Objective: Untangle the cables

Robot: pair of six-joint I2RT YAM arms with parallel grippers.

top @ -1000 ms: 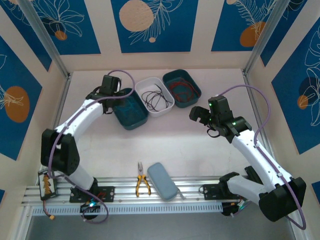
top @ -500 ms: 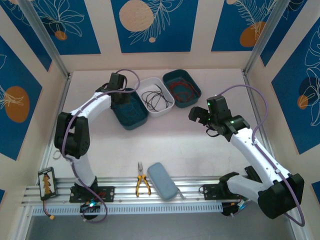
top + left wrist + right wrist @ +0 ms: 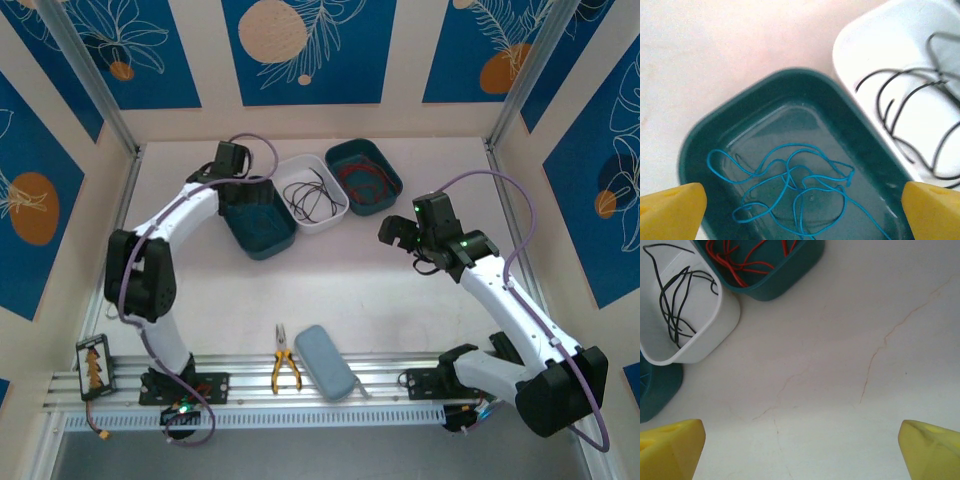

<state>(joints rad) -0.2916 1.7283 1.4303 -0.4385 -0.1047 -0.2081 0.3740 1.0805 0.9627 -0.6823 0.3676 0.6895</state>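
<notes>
A thin blue cable [image 3: 788,174] lies in loose loops on the floor of the left teal bin [image 3: 790,75], [image 3: 262,250]. My left gripper [image 3: 802,210], [image 3: 245,200] hangs open right over it, one yellow fingertip on each side and nothing between them. A black cable [image 3: 896,111], [image 3: 305,195] rests in the white bin [image 3: 335,215] beside it. A red cable [image 3: 735,262], [image 3: 362,180] lies in the right teal bin [image 3: 395,185]. My right gripper [image 3: 800,450], [image 3: 395,228] is open above bare table, to the right of the bins.
Yellow-handled pliers [image 3: 285,370] and a grey-blue case [image 3: 325,362] lie by the front rail [image 3: 400,400]. A small orange-and-black item [image 3: 93,368] sits at the rail's left end. Walls close in the table on three sides.
My left arm has swung right over the left teal bin and its jaws have opened. The right arm has barely shifted.
</notes>
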